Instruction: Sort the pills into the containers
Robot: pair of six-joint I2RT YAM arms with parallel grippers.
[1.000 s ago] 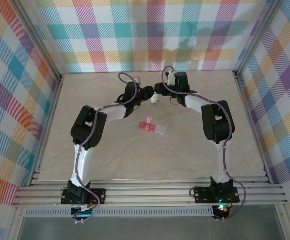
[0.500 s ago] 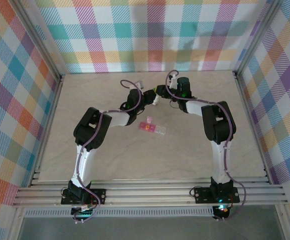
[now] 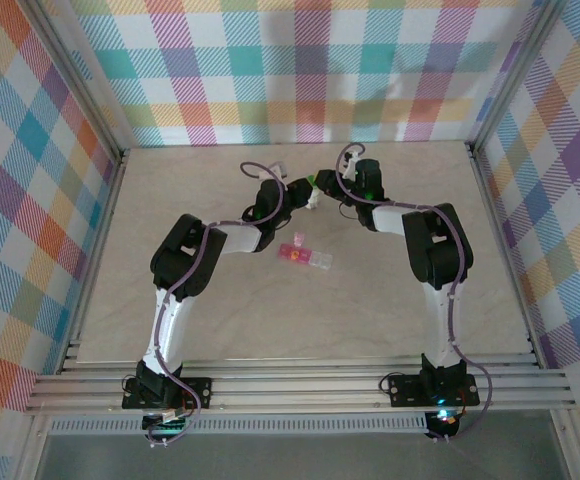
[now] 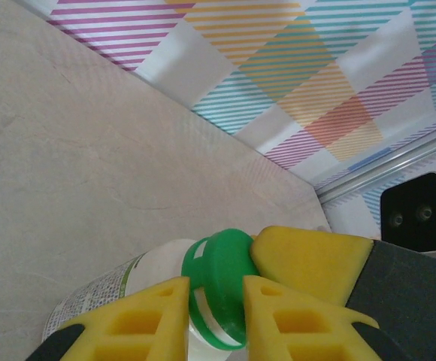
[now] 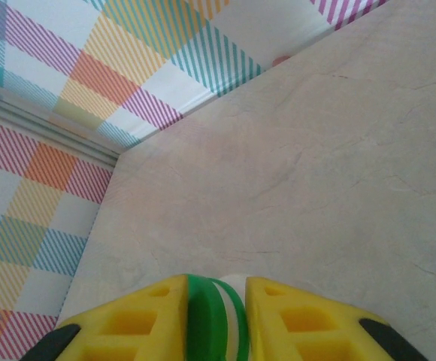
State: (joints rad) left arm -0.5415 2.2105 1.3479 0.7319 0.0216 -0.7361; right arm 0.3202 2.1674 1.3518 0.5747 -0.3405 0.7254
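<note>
Both arms meet at the far middle of the table [image 3: 220,310]. The left gripper [image 4: 214,289] is clamped on the white bottle's green cap [image 4: 222,263], and the right gripper [image 5: 216,289] is pinching that cap. The pink pill-box strip [image 3: 307,256] lies flat nearby, a bit closer to the bases and touching neither gripper.
</note>
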